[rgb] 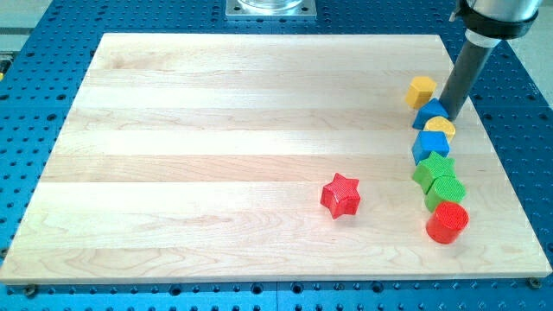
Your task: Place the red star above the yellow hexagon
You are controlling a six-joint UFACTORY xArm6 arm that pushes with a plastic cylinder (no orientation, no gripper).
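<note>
Over at the counter's (216, 155) right edge, my tip (451, 116) sits just right of the yellow hexagon (422, 90); no claw visible. Red star (340, 195) lies well apart, lower-left.

The red star (340, 195) lies flat on the wooden board, alone, low and right of centre. The yellow hexagon (422, 91) sits well apart from it toward the view's upper right, near the board's right edge.
</note>
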